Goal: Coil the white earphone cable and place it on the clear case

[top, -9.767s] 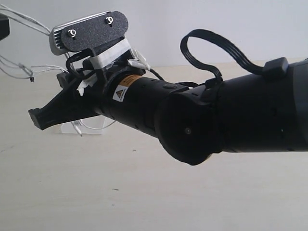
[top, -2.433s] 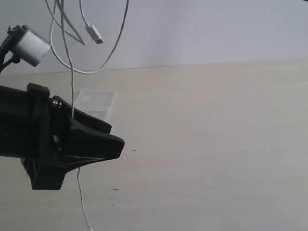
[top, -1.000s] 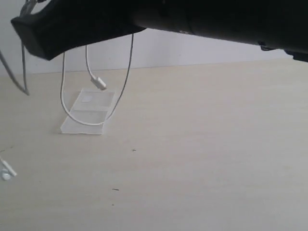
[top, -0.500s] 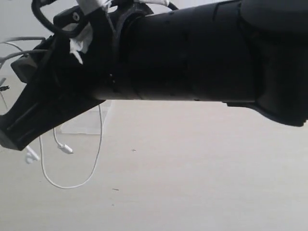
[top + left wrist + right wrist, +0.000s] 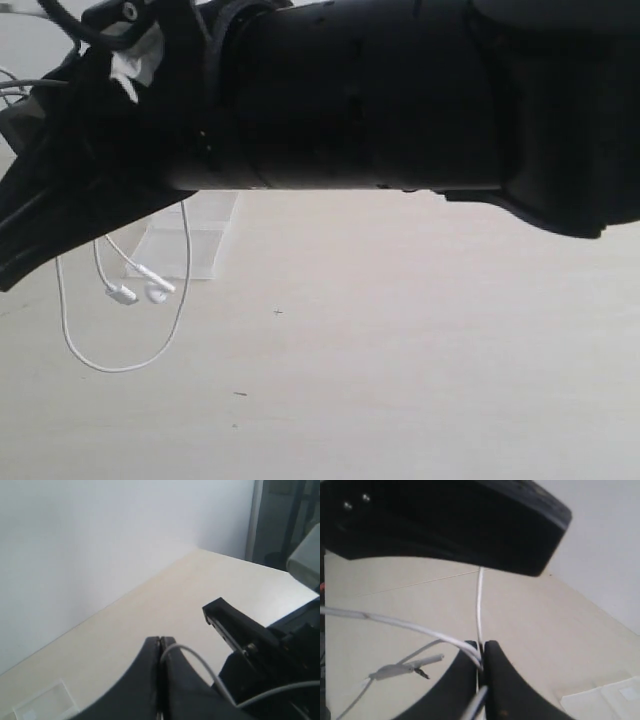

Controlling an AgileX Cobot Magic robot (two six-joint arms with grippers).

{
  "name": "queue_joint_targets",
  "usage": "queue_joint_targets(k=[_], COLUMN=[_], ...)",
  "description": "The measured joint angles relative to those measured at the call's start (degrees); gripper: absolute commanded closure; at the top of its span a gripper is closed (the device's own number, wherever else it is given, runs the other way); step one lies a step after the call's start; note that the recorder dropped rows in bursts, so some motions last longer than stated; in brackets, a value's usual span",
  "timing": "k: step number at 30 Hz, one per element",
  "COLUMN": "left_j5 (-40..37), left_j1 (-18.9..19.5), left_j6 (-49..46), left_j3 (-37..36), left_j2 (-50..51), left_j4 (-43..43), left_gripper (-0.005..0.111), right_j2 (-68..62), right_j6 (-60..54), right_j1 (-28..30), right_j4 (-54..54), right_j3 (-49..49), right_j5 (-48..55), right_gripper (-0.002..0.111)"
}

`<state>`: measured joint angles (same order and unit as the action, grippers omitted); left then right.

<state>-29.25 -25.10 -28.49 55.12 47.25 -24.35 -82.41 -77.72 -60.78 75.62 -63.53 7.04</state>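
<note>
The white earphone cable hangs in the air as a thin, slack U-shaped loop. Its two earbuds dangle side by side inside the loop, over the left part of the worktop. Both claws pinch it. The left gripper is pressed closed with the wire curling out of its tips, and the right gripper is likewise clamped on a strand. The clear case lies flat behind the loop, toward the worktop's far left corner.

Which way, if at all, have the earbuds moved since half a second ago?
Yes, the earbuds rose, closer to the front edge of the clear case.
</note>
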Motion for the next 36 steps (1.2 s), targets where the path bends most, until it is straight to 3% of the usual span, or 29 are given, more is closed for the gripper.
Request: queue_joint_targets(k=[5, 13, 36], left_j5=[0.43, 0.83, 0.93], left_j1=[0.00, 0.00, 0.00], left_j6=[0.00, 0.00, -0.88], left_j3=[0.00, 0.00, 0.00], left_j2=[0.35, 0.35, 0.35], left_j4=[-0.34, -1.35, -7.95], left_gripper=[0.107, 0.107, 0.107], right_j2=[-0.25, -0.25, -1.09], right_j6=[0.00, -0.12, -0.35], right_j1=[0.00, 0.00, 0.00], right_j4=[0.48, 0.78, 1.63], right_j3=[-0.46, -0.46, -0.90], right_j5=[0.45, -0.08, -3.15], right_gripper=[0.108, 0.086, 0.087])
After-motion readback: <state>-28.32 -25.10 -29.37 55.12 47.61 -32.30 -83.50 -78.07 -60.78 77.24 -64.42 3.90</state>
